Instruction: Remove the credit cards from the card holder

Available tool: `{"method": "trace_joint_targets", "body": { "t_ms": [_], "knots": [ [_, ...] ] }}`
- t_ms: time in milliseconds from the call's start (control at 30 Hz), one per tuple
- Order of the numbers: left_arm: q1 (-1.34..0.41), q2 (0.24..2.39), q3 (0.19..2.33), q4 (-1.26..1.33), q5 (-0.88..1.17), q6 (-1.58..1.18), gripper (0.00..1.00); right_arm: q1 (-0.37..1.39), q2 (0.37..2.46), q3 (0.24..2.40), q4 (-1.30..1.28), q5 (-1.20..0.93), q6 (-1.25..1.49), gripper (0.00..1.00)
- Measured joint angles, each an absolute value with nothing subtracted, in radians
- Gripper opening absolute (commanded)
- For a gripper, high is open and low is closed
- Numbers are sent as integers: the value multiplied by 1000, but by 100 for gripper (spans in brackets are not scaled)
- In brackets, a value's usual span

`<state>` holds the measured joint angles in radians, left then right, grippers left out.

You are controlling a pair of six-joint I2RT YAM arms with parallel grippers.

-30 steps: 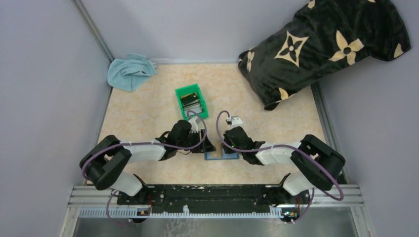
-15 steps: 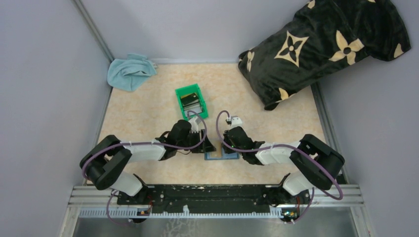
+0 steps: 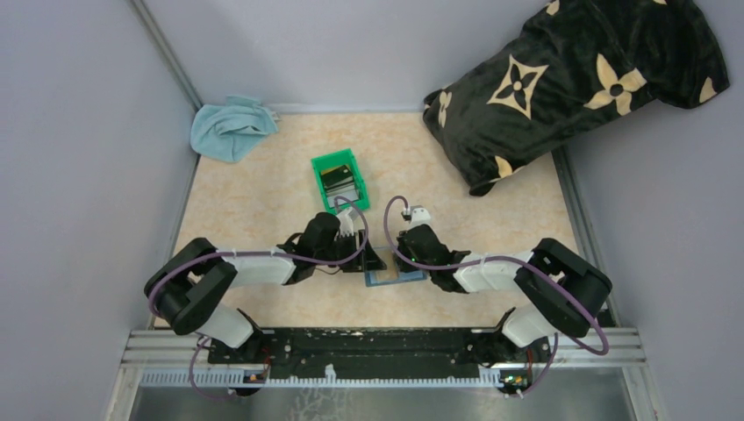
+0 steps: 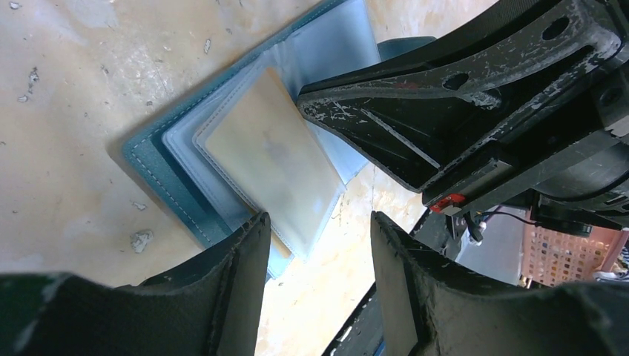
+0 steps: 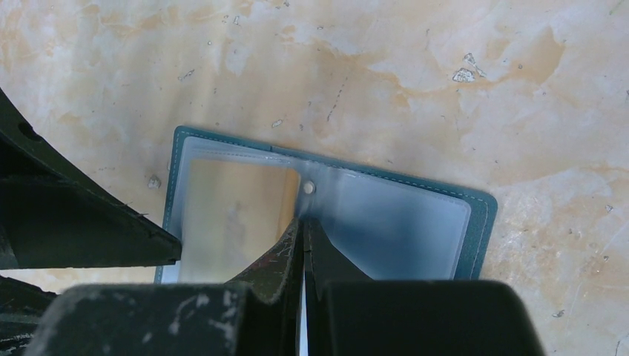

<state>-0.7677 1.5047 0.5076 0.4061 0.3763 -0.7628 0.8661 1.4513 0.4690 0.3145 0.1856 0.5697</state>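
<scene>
Beige marbled table [image 3: 246, 195] carries an open card holder [image 3: 393, 278] — plus green bin [image 3: 332, 159], blue cloth [image 3: 230, 129], patterned pillow [image 3: 570, 79].

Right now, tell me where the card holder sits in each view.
Top external: card holder lies open, low centre, below the green bin.
Left wrist: upper centre-left, above the open left hand.
Right wrist: centre, at the shut right hand's tip.
Shared landmark: tan card in its clear sleeve, clearest in both wrist views.
</scene>
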Motion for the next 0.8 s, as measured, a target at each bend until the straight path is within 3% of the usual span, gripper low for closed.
{"method": "trace_joint_targets", "body": {
  "t_ms": [800],
  "knots": [
    [-768,1542,588,429,402,-765,58,854,1447,464,321,181,559,0]
  ]
}}
